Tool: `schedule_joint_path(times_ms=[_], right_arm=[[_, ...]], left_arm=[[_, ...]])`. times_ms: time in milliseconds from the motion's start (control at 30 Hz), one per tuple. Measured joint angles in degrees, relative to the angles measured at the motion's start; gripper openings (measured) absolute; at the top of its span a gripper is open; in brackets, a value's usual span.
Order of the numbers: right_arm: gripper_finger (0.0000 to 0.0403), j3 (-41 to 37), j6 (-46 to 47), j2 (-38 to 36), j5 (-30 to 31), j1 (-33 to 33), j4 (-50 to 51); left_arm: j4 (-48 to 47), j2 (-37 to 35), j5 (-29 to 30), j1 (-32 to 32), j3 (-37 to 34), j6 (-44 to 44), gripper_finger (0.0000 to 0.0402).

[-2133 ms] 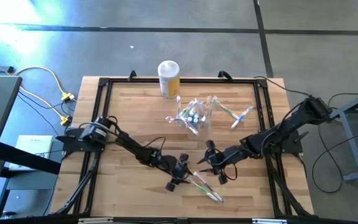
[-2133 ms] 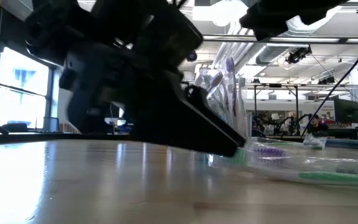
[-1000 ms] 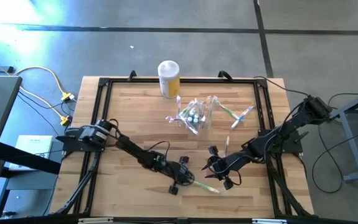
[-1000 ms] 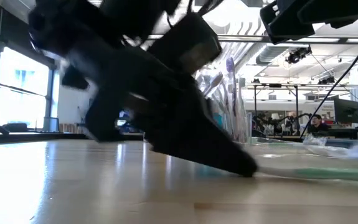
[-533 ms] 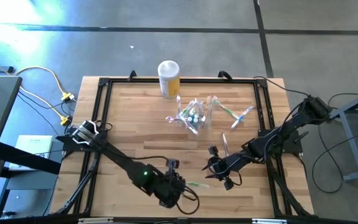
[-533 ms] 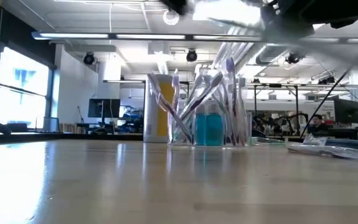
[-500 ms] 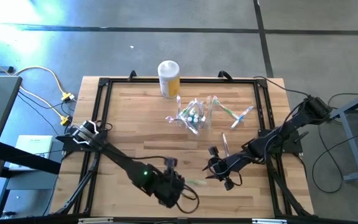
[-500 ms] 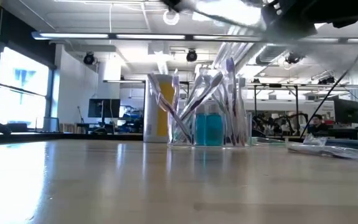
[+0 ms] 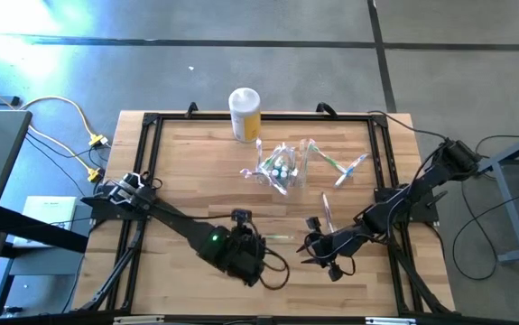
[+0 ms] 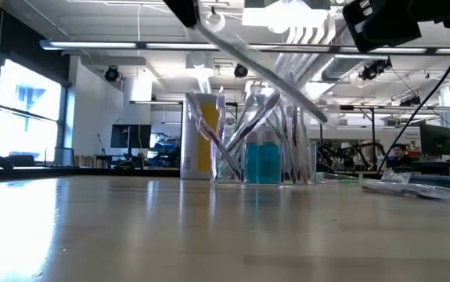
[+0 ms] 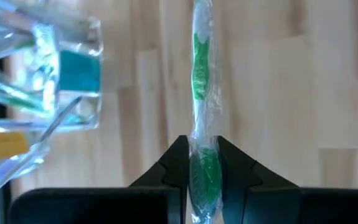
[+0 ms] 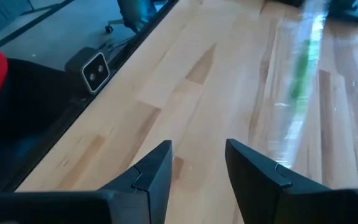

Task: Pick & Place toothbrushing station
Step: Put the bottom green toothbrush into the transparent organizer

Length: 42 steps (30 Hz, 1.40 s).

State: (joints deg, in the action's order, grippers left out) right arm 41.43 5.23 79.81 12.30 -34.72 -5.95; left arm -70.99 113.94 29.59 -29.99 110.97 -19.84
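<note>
The left pincer [image 11: 205, 163] is closed on a wrapped toothbrush [image 11: 202, 93] — green and white inside clear film — which juts forward from between its two dark fingers [image 11: 176, 163], held above the wooden counter [image 9: 196, 171]. From above, that arm reaches from the counter's left edge towards the near middle, its pincer [image 9: 257, 251] close to the front rail, with the toothbrush [image 9: 279, 237] pointing towards the right arm. In the low view the toothbrush [image 10: 256, 56] slants across the upper part of the scene, clear of the counter [image 10: 209, 227]. The right pincer [image 12: 197, 163] is open, holding nothing; its fingers [image 12: 155, 168] are spread over bare wood, and the left pincer's wrapped toothbrush [image 12: 300, 68] is held above the boards ahead of it. From above, the right pincer [image 9: 320, 253] sits near the front, just right of the left one, and a wrapped brush [image 9: 325, 209] lies just behind it. The station [image 9: 279, 168] — a clear holder with several brushes standing in it and something blue inside — stands near the counter's middle, towards the back, well apart from both pincers. In the low view the station [image 10: 262, 149] is upright, and in the left wrist view it [image 11: 48, 87] shows off to one side of the held brush. A yellow canister [image 9: 245, 114] with a white lid stands at the back edge, behind and to the left of the station. More wrapped brushes [image 9: 342, 166] lie just right of the station.
</note>
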Motion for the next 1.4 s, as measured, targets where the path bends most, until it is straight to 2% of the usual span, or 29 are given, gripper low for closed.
schedule_joint_path(times_ms=[167,367,500,600,833,1100,1400], right_arm=[[0.0142,0.0,2.2,0.0,0.3,-1.3,0.2],[0.0142,0.0,3.1,0.0,5.1,-3.2,1.0],[0.0142,0.0,6.4,0.0,7.6,-4.2,2.5],[0.0142,0.0,10.2,0.0,9.2,-5.2,3.1],[0.0142,0.0,18.6,0.0,14.3,-8.6,2.8],[0.0142,0.0,26.5,0.1,22.4,-13.6,2.8],[0.0142,0.0,32.5,0.2,29.2,-17.4,3.0]], left_arm=[[-3.1,0.0,0.1,3.6,0.0,0.9,0.0042],[-3.4,0.0,-0.9,7.6,0.0,6.3,0.0042],[-7.1,0.0,-1.4,9.5,0.2,8.3,0.0042],[-11.5,0.0,-1.5,10.4,2.4,9.9,0.0042],[-12.9,-0.2,-1.5,12.8,7.3,17.7,0.0042],[-13.1,-0.1,2.9,16.6,7.5,25.6,0.0042],[-13.5,-0.1,5.3,21.0,7.5,29.7,0.0042]])
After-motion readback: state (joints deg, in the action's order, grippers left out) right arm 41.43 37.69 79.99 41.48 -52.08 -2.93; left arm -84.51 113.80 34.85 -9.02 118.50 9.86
